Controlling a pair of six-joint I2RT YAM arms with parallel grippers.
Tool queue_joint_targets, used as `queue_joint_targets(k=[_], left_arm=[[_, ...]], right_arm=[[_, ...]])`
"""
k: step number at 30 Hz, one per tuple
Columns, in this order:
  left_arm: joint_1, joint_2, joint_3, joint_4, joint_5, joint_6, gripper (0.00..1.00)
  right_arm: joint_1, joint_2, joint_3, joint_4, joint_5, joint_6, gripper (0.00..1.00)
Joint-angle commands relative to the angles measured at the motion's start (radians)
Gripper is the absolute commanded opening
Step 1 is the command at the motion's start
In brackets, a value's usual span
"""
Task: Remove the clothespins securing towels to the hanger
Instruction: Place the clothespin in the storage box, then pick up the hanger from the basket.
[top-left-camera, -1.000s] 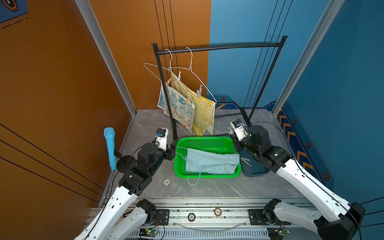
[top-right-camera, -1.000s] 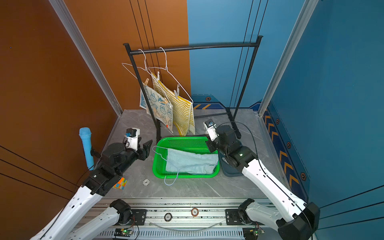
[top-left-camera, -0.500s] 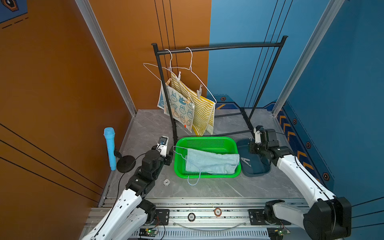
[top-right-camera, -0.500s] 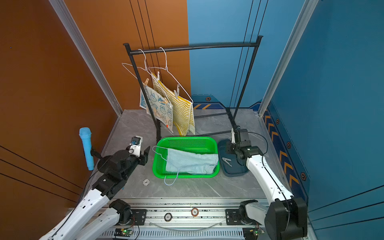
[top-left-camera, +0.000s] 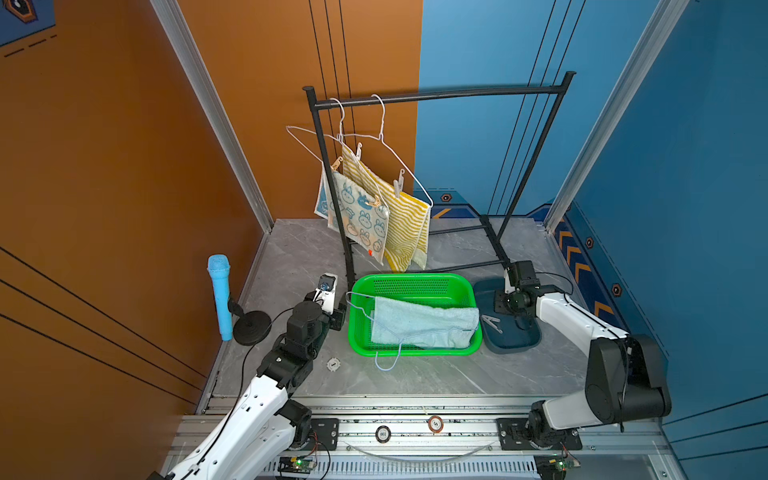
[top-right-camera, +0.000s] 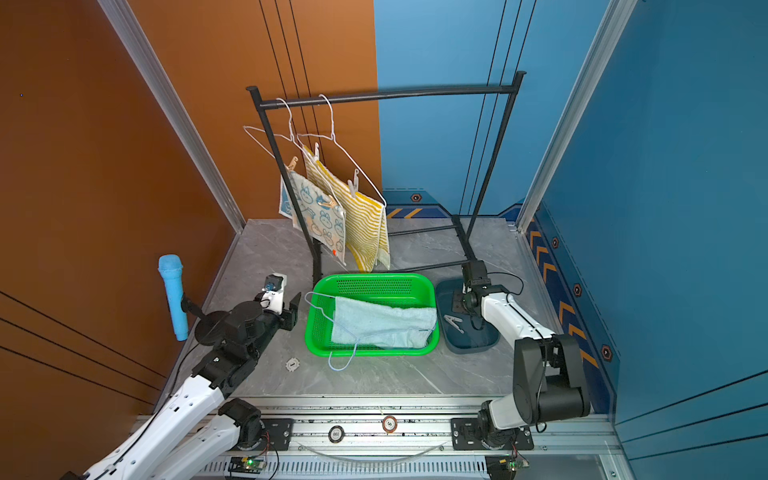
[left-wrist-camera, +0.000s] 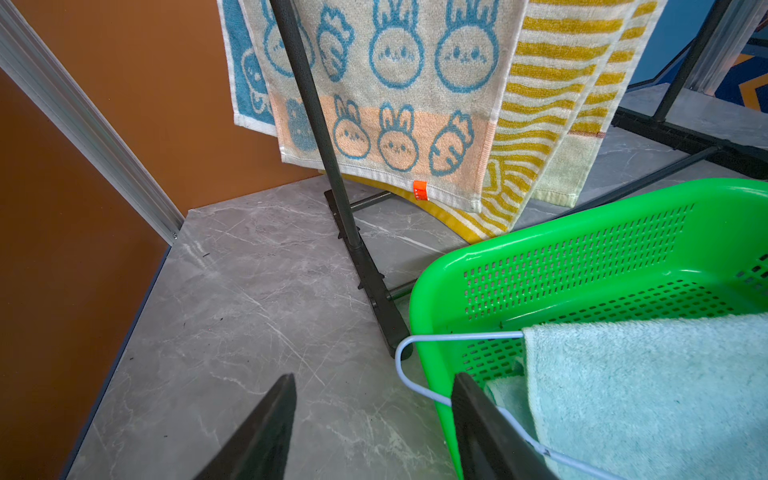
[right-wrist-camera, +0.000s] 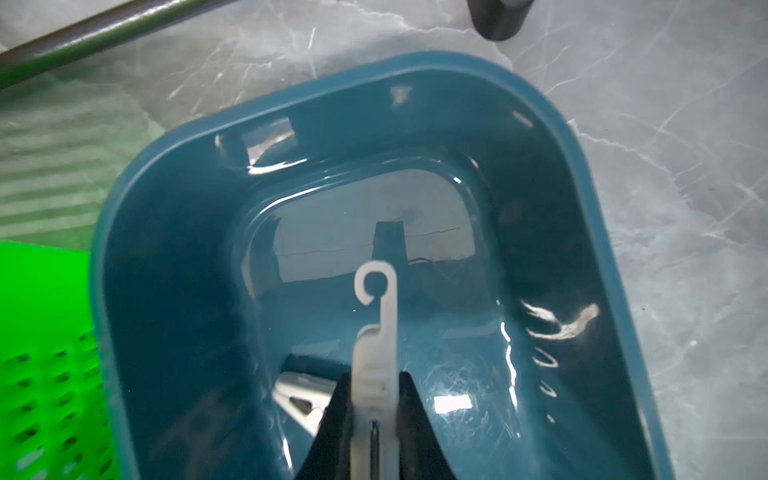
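My right gripper (right-wrist-camera: 374, 376) is shut on a white clothespin (right-wrist-camera: 376, 328), held low inside the dark blue bin (right-wrist-camera: 174, 257). Another clothespin (top-left-camera: 491, 323) lies in that bin. In both top views the bunny towel (top-left-camera: 361, 216) and the yellow striped towel (top-left-camera: 409, 224) hang on white wire hangers, each still pinned by clothespins (top-left-camera: 398, 185) (top-right-camera: 328, 203). The pale blue-green towel (top-left-camera: 424, 322) lies in the green basket (top-left-camera: 411, 279) with a light blue hanger (left-wrist-camera: 415, 384). My left gripper (left-wrist-camera: 372, 376) is open and empty, low beside the basket's left end.
The black rack (top-left-camera: 436, 93) stands behind the basket; its foot (left-wrist-camera: 374, 299) runs close to my left gripper. A blue microphone (top-left-camera: 220, 295) on a round stand is at the left edge. A small white disc (top-left-camera: 333, 364) lies in front of the basket.
My right arm carried the clothespin from beside the hanging striped towel to the right and down into the blue bin. My left gripper sank lower beside the basket.
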Motion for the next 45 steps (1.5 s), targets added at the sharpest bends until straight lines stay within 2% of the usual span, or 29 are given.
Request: queue_joint_targets(k=[1, 9, 15, 20, 31, 45], left_arm=[[0.008, -0.008, -0.007, 0.030, -0.004, 0.000, 0.61], [0.008, -0.015, -0.002, 0.021, -0.004, -0.001, 0.61], [0.008, -0.031, 0.008, 0.010, -0.004, -0.019, 0.61], [0.015, -0.037, 0.005, 0.005, -0.019, -0.099, 0.61], [0.054, -0.041, 0.020, -0.083, -0.071, -0.298, 0.62], [0.077, -0.074, 0.006, -0.151, -0.066, -0.389, 0.62]], right_arm=[[-0.007, 0.020, -0.005, 0.033, 0.039, -0.003, 0.22], [-0.018, 0.011, 0.004, 0.022, 0.031, -0.013, 0.40], [-0.005, -0.089, 0.015, 0.003, 0.024, -0.052, 0.50], [0.060, -0.202, 0.031, -0.004, 0.043, -0.128, 0.54], [0.379, -0.426, 0.026, 0.082, 0.093, -0.420, 0.74], [0.827, -0.477, -0.061, 0.096, 0.152, -0.879, 1.00]])
